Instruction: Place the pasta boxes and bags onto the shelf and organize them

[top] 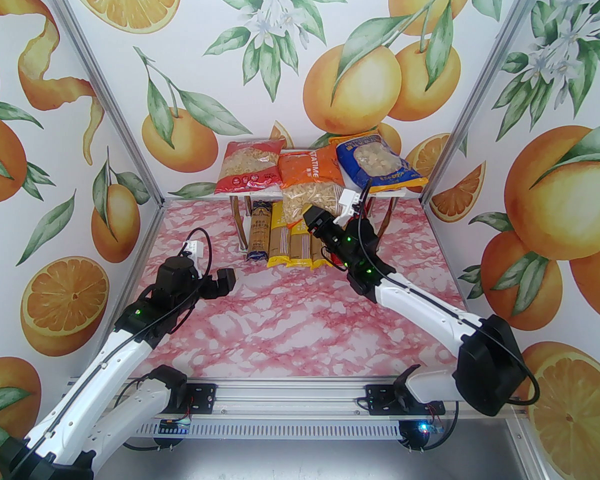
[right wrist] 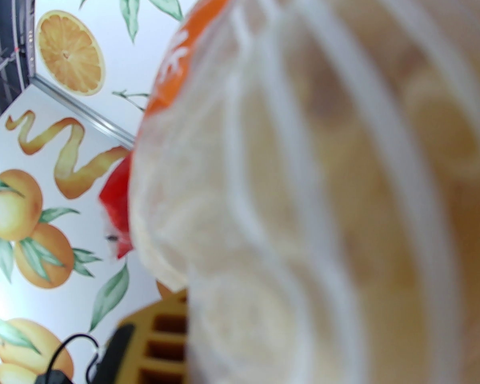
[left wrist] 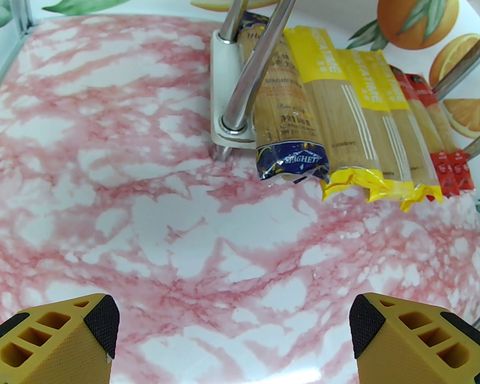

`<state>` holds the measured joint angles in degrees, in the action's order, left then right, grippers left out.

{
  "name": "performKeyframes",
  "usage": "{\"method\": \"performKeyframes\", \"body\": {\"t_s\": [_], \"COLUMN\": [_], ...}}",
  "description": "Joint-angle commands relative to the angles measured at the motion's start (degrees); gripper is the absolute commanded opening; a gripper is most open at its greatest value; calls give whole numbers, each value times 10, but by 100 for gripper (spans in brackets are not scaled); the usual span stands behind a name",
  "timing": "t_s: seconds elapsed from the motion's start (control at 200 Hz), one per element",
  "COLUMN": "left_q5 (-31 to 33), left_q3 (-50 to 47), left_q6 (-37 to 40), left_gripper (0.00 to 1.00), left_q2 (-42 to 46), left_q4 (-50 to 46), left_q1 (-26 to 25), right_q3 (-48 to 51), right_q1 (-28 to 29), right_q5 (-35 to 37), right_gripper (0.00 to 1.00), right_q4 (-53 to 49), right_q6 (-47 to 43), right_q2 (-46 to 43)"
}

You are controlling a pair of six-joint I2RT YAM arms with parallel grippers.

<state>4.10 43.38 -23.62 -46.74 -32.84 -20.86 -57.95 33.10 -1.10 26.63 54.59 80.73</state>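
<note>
Straightening step: right gripper (top: 309, 217) at the overhanging orange bag (top: 307, 178), grip we cannot tell; left gripper (left wrist: 234, 322) fingers apart; next, we judge, push it onto the shelf (top: 402, 194)

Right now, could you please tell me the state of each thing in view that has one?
red bag, lying flat on top of the shelf, left.
orange bag, on the shelf top, middle, near end hanging over the front edge.
blue bag, lying on the shelf top, right.
spaghetti packs, lying side by side under the shelf top.
left gripper, open, empty, above the table.
right gripper, at the orange bag's near end; grip unclear.
</note>
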Motion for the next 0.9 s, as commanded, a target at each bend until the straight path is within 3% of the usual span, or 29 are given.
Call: {"method": "performKeyframes", "body": {"t_s": [0.0,0.58,0.891], "left_q5": [4,2,1], "left_q3": [15,22,27], "left_q6": [6,7,7], "left_gripper": [100,100,100], "left_q2": [6,2,2], "left_q4": [-4,-3,-7], "left_q1": [5,4,4], "right_q3": [-72,-64,-119], "right_q1": [-6,-6,-6], "right_q5": [1,28,60], "right_gripper": [0,0,0], "right_q4": [121,114,105], "right_q6": [-38,-37,-57], "right_q2": [-18,-76,-42]}}
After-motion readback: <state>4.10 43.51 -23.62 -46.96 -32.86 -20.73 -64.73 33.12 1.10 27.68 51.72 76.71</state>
